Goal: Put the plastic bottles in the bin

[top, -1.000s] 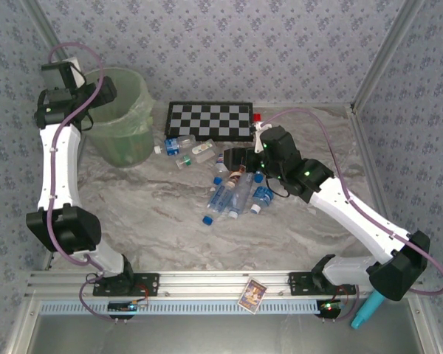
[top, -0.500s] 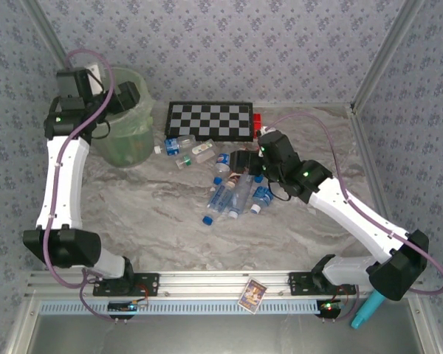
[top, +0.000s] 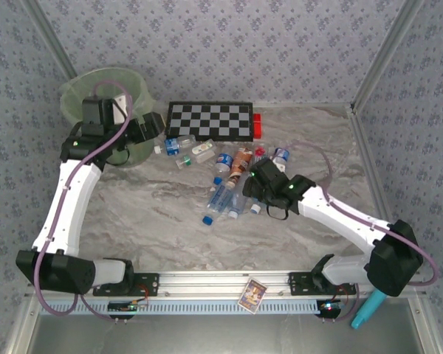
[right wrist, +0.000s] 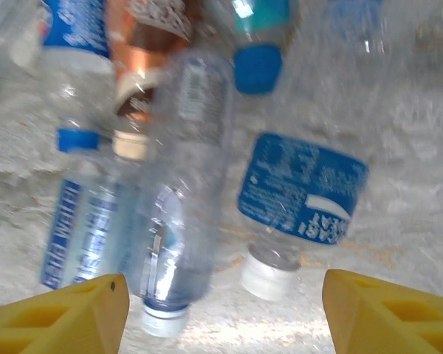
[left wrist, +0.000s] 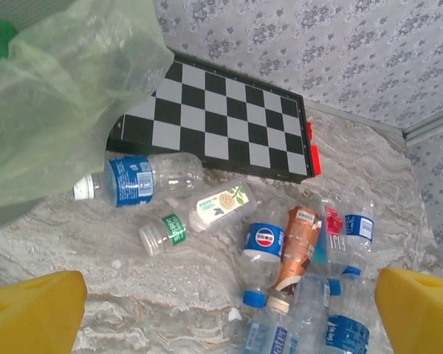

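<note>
The pale green bin (top: 80, 87) stands at the far left of the surface (top: 148, 214). The left end effector (left wrist: 229, 295), fully spread and empty, has swung off the bin toward the plastic bottles (top: 223, 195) lying mid-table. The right end effector (right wrist: 225, 287) has lowered over that pile, its fingers apart around a blue-labelled bottle (right wrist: 303, 188), seemingly not touching it in the blur.

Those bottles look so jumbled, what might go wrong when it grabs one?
The right gripper hovers over clear plastic bottles lying packed side by side; it could pinch two at once or send round ones rolling. The left gripper sits close to the loose bag liner of the round pale green bin, which might snag.
</note>
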